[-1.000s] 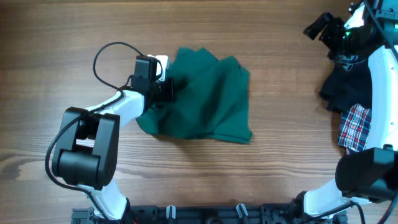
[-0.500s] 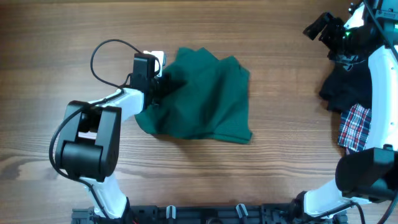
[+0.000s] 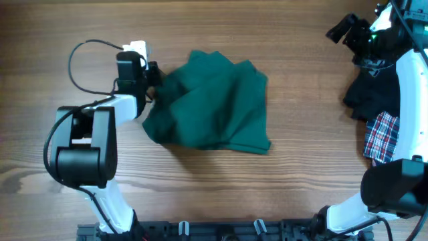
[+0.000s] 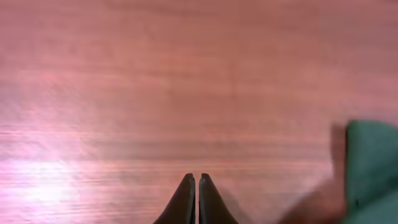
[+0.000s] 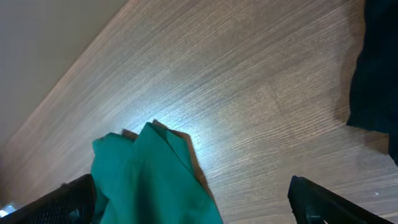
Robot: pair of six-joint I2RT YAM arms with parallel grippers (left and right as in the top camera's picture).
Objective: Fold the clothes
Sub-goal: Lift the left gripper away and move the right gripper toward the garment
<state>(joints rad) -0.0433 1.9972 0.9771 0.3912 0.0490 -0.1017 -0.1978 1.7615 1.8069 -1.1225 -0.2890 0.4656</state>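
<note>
The clothes (image 3: 214,107) are one dark green garment, lying crumpled and partly folded over itself at the middle of the wooden table. My left gripper (image 3: 150,72) hovers at the garment's upper left edge. In the left wrist view the left gripper (image 4: 194,180) is shut with nothing between its fingers, over bare wood, and a strip of green cloth (image 4: 373,168) shows at the right edge. My right gripper (image 3: 348,30) is raised at the far right, away from the garment. The right wrist view shows it open and empty (image 5: 193,205), with the green cloth (image 5: 149,174) far below.
A black garment (image 3: 371,90) and a red-white-blue plaid cloth (image 3: 382,137) are piled at the table's right edge, under the right arm. The black garment (image 5: 379,68) also fills the right side of the right wrist view. The left arm's cable loops over the table at the left.
My left gripper has moved left and away from me, from over the garment's left part to its upper left edge. The cloth's left side has shifted that way. The right arm is still.
</note>
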